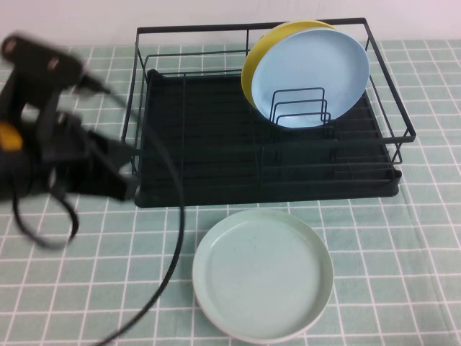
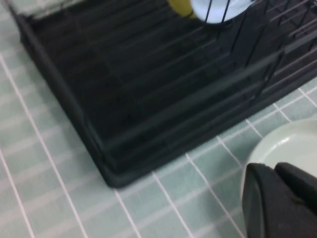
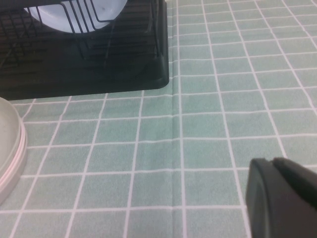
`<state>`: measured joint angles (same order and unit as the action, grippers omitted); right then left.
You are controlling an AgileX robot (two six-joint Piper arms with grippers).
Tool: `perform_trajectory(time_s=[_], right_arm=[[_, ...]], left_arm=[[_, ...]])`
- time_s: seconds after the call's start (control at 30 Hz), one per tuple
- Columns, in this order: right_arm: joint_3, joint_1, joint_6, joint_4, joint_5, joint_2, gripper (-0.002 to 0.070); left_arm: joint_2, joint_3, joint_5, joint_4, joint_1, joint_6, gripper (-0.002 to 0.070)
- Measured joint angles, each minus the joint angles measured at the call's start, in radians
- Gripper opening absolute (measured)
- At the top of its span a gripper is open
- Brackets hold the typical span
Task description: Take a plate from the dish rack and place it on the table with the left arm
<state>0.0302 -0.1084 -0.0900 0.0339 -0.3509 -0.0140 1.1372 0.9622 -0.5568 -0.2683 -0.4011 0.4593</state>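
flat on the counter (image 1: 403, 238) nearest the camera: mint-green plate (image 1: 263, 283), right way up, just in front of the dish rack (image 1: 216, 155) and not touching it, nothing gripping it. also seen at the edge of the left wrist view as a pale rim (image 2: 282, 144) and in the right wrist view as a curved pale edge (image 3: 12, 148). off to the robot's left, above the counter & beside the rack's left front corner: left arm (image 1: 50, 137), blurred, black cable looping down past the plate's left side. left hand (image 2: 280, 201) shows only as a dark block in its wrist view, near the plate rim; clenched shut on nothing. right hand (image 3: 282, 198) low over bare tiles to the right of the rack, well apart from the plate; likewise clenched shut on nothing. farther back, in the rack's rear right part: light blue plate (image 1: 310, 76) leaning against the wire dividers, w/ a yellow plate (image 1: 261, 54) right behind it, both tilted on edge.
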Motion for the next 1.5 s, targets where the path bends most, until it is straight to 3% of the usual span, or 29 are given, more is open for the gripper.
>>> perform_trajectory(time_s=[0.1, 0.3, 0.53, 0.63, 0.8, 1.1, 1.33, 1.5], right_arm=[[0.000, 0.000, 0.000, 0.000, 0.000, 0.000, -0.0018], [0.000, 0.000, 0.000, 0.000, 0.000, 0.000, -0.0018], [0.000, 0.000, 0.000, 0.000, 0.000, 0.000, -0.0018], [0.000, 0.000, 0.000, 0.000, 0.000, 0.000, -0.0018], [0.000, 0.000, 0.000, 0.000, 0.000, 0.000, -0.0018], [0.000, 0.000, 0.000, 0.000, 0.000, 0.000, -0.0018], [0.000, 0.000, 0.000, 0.000, 0.000, 0.000, -0.0018], [0.000, 0.000, 0.000, 0.000, 0.000, 0.000, -0.0018]], left_arm=[[-0.085, -0.143, 0.047, -0.006, 0.000, -0.101, 0.0000], [-0.175, -0.269, 0.031, -0.017, -0.001, -0.151, -0.0001], [-0.317, -0.283, -0.004, 0.129, -0.001, -0.155, -0.0001], [-0.395, -0.339, 0.066, 0.194, -0.001, -0.215, -0.0001], [-0.547, -0.557, 0.302, 0.376, 0.007, -0.450, -0.0002], [-0.873, -0.962, 0.545, 0.425, 0.187, -0.579, -0.0003], [-1.118, -0.986, 0.366, 0.375, 0.337, -0.541, -0.0003], [-1.147, -0.986, 0.223, 0.316, 0.363, -0.439, -0.0003]])
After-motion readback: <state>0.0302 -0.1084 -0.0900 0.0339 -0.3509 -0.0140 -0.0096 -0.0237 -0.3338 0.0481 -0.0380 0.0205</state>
